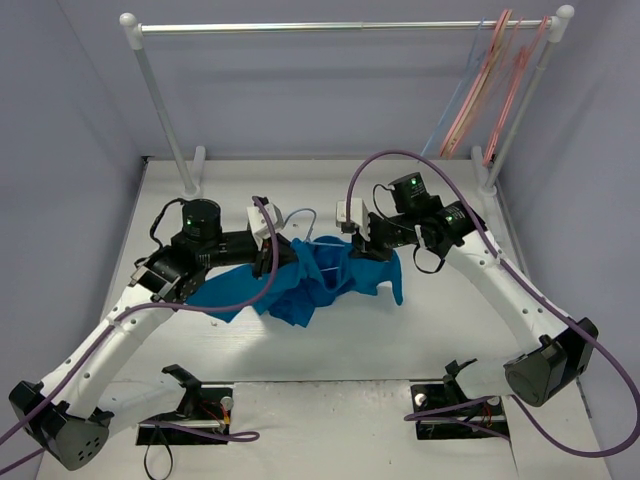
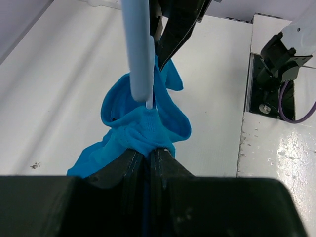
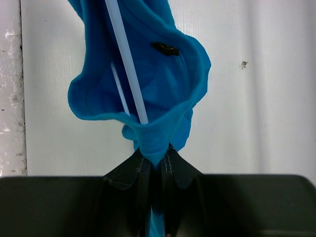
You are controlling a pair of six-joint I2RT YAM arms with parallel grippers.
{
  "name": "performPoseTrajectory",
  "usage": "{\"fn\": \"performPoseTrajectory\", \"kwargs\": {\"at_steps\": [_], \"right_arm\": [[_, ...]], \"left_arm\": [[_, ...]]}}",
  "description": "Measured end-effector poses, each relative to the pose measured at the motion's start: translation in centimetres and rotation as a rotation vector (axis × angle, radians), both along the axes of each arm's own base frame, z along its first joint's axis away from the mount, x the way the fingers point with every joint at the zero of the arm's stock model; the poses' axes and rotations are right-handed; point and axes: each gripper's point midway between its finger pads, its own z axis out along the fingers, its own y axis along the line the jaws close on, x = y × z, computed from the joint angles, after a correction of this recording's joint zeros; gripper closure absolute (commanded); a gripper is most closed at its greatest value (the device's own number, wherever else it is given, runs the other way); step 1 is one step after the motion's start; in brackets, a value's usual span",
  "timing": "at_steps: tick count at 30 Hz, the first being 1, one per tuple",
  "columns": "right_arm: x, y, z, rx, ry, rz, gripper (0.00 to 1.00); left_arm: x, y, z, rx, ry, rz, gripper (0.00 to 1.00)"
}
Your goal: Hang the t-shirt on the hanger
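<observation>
The bright blue t-shirt (image 1: 320, 282) hangs bunched between my two grippers, well above the table. The light-blue wire hanger (image 1: 301, 214) lies partly inside it, with its hook sticking out at the back. My left gripper (image 1: 272, 256) is shut on a fold of the t-shirt (image 2: 143, 123) at its left side. The hanger's arm (image 2: 138, 49) crosses close above those jaws (image 2: 148, 150). My right gripper (image 1: 366, 240) is shut on a ribbed edge of the t-shirt (image 3: 163, 74). The hanger's wire (image 3: 126, 59) runs into the open fabric just above those jaws (image 3: 154, 150).
A clothes rack with a metal rail (image 1: 340, 27) stands at the back of the table. Several pink hangers (image 1: 490, 90) hang at its right end. Black cable mounts (image 1: 190, 405) (image 1: 460, 400) sit at the near edge, and one also shows in the left wrist view (image 2: 276, 59).
</observation>
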Motion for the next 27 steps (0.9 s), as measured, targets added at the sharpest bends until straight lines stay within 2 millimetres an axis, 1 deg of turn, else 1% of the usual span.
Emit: {"fn": "performPoseTrajectory", "kwargs": {"at_steps": [5,6,7,9,10,13,17,21,22,23,25,26,27], "right_arm": [[0.1,0.0,0.1,0.004,-0.001,-0.004,1.0],[0.2,0.1,0.2,0.008,-0.002,-0.008,1.0],[0.4,0.1,0.3,0.015,-0.005,-0.012,1.0],[0.7,0.2,0.8,0.039,-0.012,-0.02,1.0],[0.9,0.3,1.1,0.054,-0.014,-0.022,1.0],[1.3,0.1,2.0,0.092,-0.028,-0.038,1.0],[2.4,-1.0,3.0,0.12,-0.047,-0.086,1.0],[2.8,-1.5,3.5,0.141,-0.05,-0.106,1.0],[2.8,-1.5,3.6,0.143,-0.049,-0.107,1.0],[2.8,-1.5,3.6,0.144,-0.05,-0.107,1.0],[3.1,-1.8,3.7,0.141,-0.053,-0.121,1.0],[3.3,-2.1,3.8,0.138,-0.057,-0.132,1.0],[3.5,-2.3,3.9,0.137,-0.06,-0.142,1.0]], "left_arm": [[0.5,0.4,-0.4,0.026,-0.021,0.033,1.0],[0.8,0.6,-0.5,0.036,-0.027,0.049,0.99],[1.1,0.9,-0.6,0.048,-0.038,0.07,0.95],[1.7,1.4,-0.8,0.069,-0.059,0.111,0.93],[2.0,1.8,-0.8,0.082,-0.073,0.136,0.9],[2.7,3.0,-1.0,0.123,-0.106,0.204,0.88],[3.4,5.2,-1.3,0.181,-0.148,0.305,0.88],[3.7,6.9,-1.8,0.222,-0.172,0.373,0.87],[3.9,7.4,-1.9,0.232,-0.174,0.394,0.82],[4.2,8.0,-2.1,0.244,-0.176,0.422,0.71],[5.2,10.1,-2.3,0.276,-0.177,0.518,0.61],[5.7,11.3,-2.2,0.287,-0.181,0.571,0.49],[6.2,12.4,-2.0,0.297,-0.185,0.625,0.45]]}}
